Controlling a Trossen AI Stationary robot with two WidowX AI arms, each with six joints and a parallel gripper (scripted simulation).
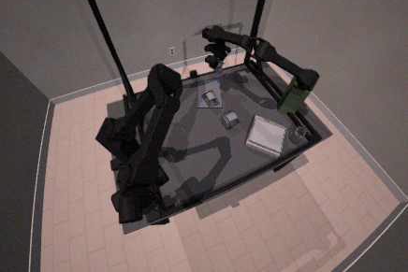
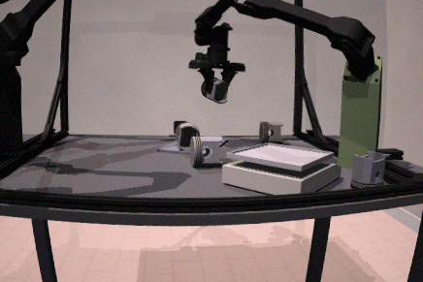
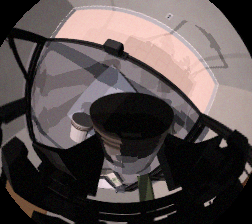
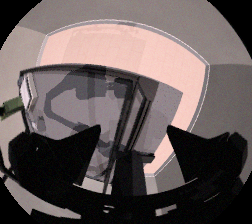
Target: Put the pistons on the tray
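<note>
The bench [image 1: 248, 171] [image 2: 97, 185] [image 3: 51, 125] [image 4: 98, 112] offered room between its front edge and the white box [image 1: 252, 146] [image 2: 257, 178] on one side and the right gripper's arm [image 1: 161, 132] [image 2: 41, 6] on the other. The flat tray [image 1: 201, 103] [image 2: 167, 148] [image 3: 93, 95] carried one piston [image 1: 211, 97] [image 2: 186, 135]; another [image 1: 229, 119] [image 2: 207, 151] lay just beside it. The left gripper [image 1: 217, 64] [image 2: 216, 82] [image 3: 129, 130] gripped a raised piston; the right gripper [image 4: 134, 128] stood wide, empty.

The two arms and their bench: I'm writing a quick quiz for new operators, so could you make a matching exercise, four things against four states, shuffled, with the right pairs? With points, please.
Things
1. Left gripper [image 1: 217, 65] [image 2: 216, 82] [image 3: 134, 142]
2. Right gripper [image 4: 134, 129]
3. Steel tray [image 1: 216, 88] [image 2: 167, 149] [image 3: 106, 85]
4. Green post [image 1: 294, 96] [image 2: 360, 122] [image 3: 146, 186] [image 4: 12, 106]

States
A. Lies on the bench with a piston on it
B. Stands under the left arm's base
C. Shut on a piston, above the bench
D. Open, holding nothing

Right pairs: 1-C, 2-D, 3-A, 4-B
</note>
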